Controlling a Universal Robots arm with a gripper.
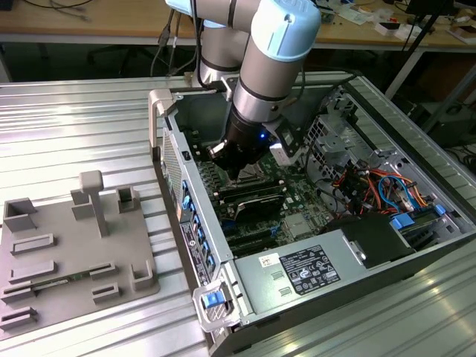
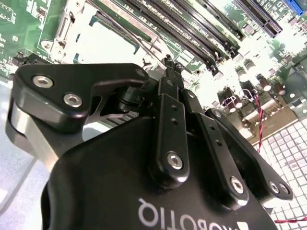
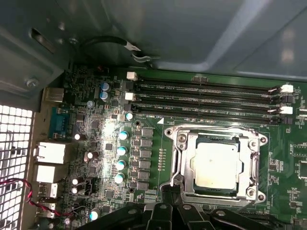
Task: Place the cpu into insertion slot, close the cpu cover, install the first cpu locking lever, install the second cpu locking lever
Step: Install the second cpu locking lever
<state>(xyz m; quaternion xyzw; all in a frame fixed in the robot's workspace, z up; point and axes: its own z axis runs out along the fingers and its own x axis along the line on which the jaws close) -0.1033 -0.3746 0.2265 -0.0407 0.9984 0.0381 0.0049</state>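
Inside the open computer case [image 1: 349,297], the black gripper [image 2: 169,64] hangs low over the green motherboard [image 3: 96,139], its slim fingers [image 2: 168,120] clenched together on nothing. Near its tip, the square silver-topped cpu [image 3: 214,164] sits in the insertion slot [image 3: 249,191], the thin metal cpu cover [image 3: 184,163] framing it, beside long black memory slots [image 3: 206,98].

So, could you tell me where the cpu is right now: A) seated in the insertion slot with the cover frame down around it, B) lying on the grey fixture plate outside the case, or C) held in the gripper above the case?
A: in the first wrist view the cpu sits in the insertion slot, with the cpu cover framing it.
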